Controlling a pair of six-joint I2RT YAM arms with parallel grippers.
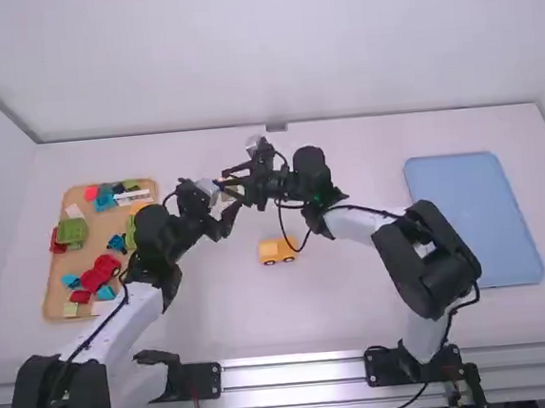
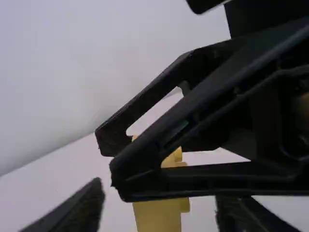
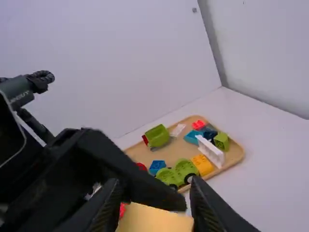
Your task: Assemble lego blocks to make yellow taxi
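"Please tell me, how do the two grippers stand?"

"The right gripper (image 3: 153, 191) pinches the yellow block (image 2: 157, 215) between its fingers. The left gripper (image 2: 159, 193) has its fingers spread, with the block in the gap and, in the left wrist view, some space at each side. I judge that it is a passing from left to right."

"What can go wrong with this?"

"First, the grippers are very close and cross each other. If the left one pulls back when it is not well clear, it may hit the right fingers or the block, or turn the block crooked."

"And if the right one opens too soon?"

"Then the block has no other grip and it can fall on the table (image 1: 376, 300). It may even bounce towards the yellow car piece (image 1: 276, 248), which stands on the table, nearer to the arm bases."

"Is this car piece safe?"

"Not completely. The black cable (image 1: 283, 224) of the right arm hangs in a loop just beside it. If this arm pulls back carelessly, the cable could push the piece. Then the next placing, I think, would miss its studs."
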